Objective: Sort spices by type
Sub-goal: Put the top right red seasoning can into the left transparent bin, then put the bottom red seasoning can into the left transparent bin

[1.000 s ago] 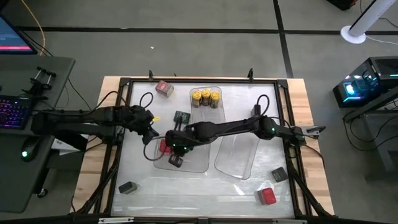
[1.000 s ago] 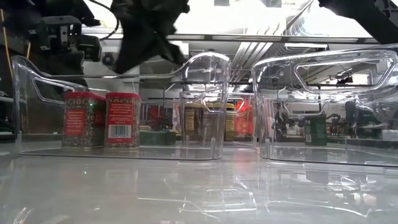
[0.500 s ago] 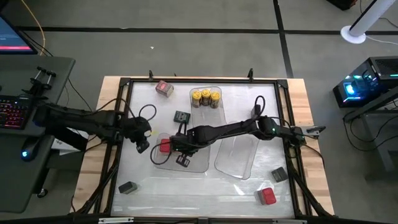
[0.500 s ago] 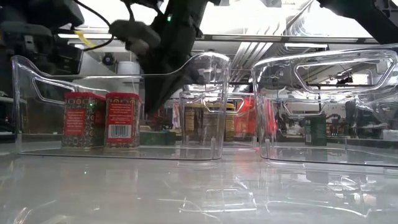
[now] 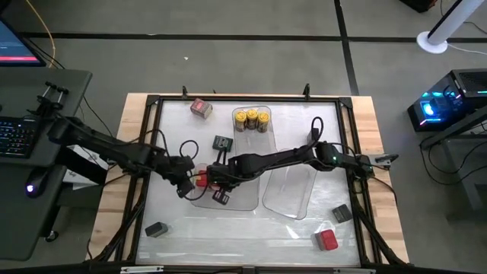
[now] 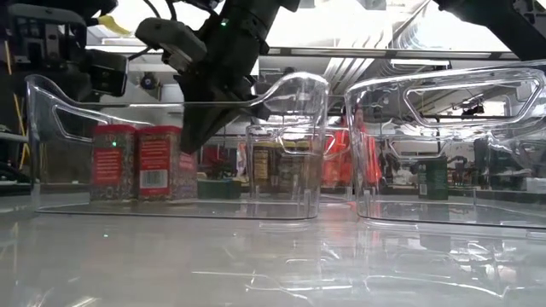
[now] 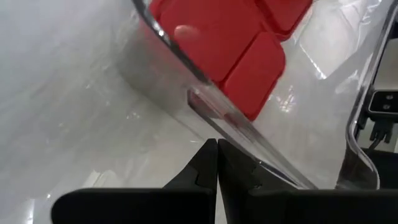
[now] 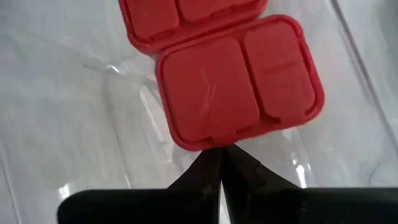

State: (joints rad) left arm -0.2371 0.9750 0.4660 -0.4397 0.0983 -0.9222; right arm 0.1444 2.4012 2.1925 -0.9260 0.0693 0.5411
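Fingers of the right gripper (image 8: 219, 163) are pressed shut, empty, just beside two red square-lidded spice tins (image 8: 239, 81) standing side by side in a clear plastic tray (image 5: 242, 199). Red tins are evidently gathered there as one kind. Closed, empty fingers of the left gripper (image 7: 217, 163) are held against that tray's outer wall, perhaps to steady or nudge it. Elsewhere, three round yellow-lidded jars (image 5: 251, 118) are grouped in another clear tray (image 5: 265, 130), while dark grey blocky containers (image 5: 156, 229) and further red tins (image 5: 326, 240) lie loose, unsorted.

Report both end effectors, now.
Left end effector: shut, empty, outside the clear tray.
Right end effector: shut, empty, beside the red spice tins.
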